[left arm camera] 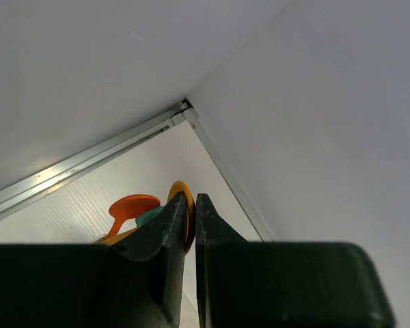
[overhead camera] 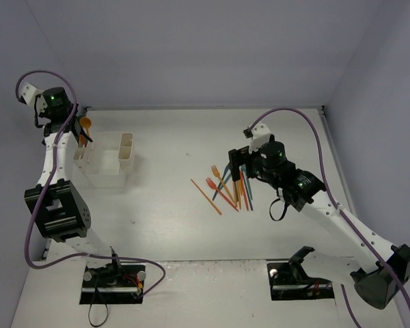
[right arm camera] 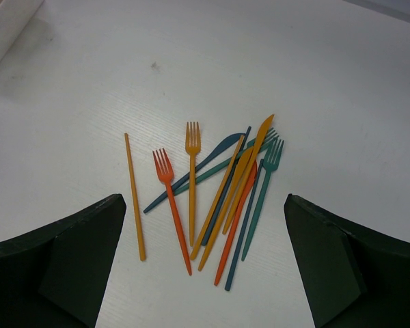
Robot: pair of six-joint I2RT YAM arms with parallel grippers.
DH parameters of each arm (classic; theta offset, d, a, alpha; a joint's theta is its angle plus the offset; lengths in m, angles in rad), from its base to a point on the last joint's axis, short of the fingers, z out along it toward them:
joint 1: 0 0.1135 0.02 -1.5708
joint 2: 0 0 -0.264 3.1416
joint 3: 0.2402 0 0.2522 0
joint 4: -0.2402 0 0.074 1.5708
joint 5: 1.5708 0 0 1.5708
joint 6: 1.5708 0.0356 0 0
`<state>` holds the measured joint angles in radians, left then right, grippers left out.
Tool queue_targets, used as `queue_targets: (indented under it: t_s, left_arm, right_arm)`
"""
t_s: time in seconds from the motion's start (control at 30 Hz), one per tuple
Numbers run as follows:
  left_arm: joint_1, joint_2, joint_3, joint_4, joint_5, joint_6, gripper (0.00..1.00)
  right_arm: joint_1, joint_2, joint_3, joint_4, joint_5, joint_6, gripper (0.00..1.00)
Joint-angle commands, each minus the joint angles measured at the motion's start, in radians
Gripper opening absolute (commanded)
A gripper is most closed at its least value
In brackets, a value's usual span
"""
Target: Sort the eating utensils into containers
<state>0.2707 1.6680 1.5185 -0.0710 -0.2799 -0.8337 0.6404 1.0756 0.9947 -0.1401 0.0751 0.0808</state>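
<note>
While the left gripper (overhead camera: 82,141) sat at the left end of the containers (overhead camera: 126,147), its jaws were closed down to a thin slit. The left wrist view showed the rim of a yellow-orange spoon (left arm camera: 182,196) caught in that slit at the fingertips. Just behind that spoon, on the same end of the containers, an orange spoon (left arm camera: 132,205) stood with its bowl up. A teal piece (left arm camera: 150,217) showed beside it, too hidden to name. From above, only one orange bowl (overhead camera: 85,124) rose over that end of the white bins.

Well to the right of the containers, the rest of the eating utensils (overhead camera: 227,190) lay in a loose heap on the table (overhead camera: 178,229). The right gripper (right arm camera: 203,201) hovered over the heap on the side away from the containers, jaws spread wide and holding nothing. Nearest the containers lay a lone orange stick (right arm camera: 134,198), apart from the others. Next came a red-orange fork (right arm camera: 169,198) and a yellow-orange fork (right arm camera: 192,174), their handles close together. Beyond them a blue knife (right arm camera: 222,145), a yellow knife (right arm camera: 258,140) and a teal fork (right arm camera: 265,184) overlapped with more sticks.
</note>
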Motion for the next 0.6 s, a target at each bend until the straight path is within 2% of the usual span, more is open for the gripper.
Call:
queue_targets:
  t_s: [0.0, 0.1, 0.17, 0.3, 0.43, 0.57]
  left_arm:
    - [0.004, -0.012, 0.012, 0.003, -0.007, -0.025, 0.00]
    - [0.004, 0.000, 0.034, -0.043, -0.006, -0.018, 0.06]
    - [0.005, 0.004, 0.051, -0.082, -0.011, -0.010, 0.15]
    - [0.004, 0.001, 0.078, -0.138, -0.023, 0.015, 0.27]
    - [0.004, -0.034, 0.083, -0.177, -0.038, 0.037, 0.48]
    - [0.005, -0.089, 0.098, -0.230, -0.043, 0.088, 0.58]
  right_arm:
    - [-0.010, 0.007, 0.035, 0.048, 0.029, -0.005, 1.00]
    - [-0.014, 0.013, 0.035, 0.048, 0.032, -0.003, 1.00]
    - [-0.015, 0.017, 0.034, 0.048, 0.031, -0.002, 1.00]
    - [-0.016, 0.020, 0.028, 0.046, 0.034, 0.005, 1.00]
    - [-0.018, 0.018, 0.025, 0.044, 0.042, 0.008, 1.00]
    - [-0.021, 0.024, 0.027, 0.034, 0.071, 0.016, 1.00]
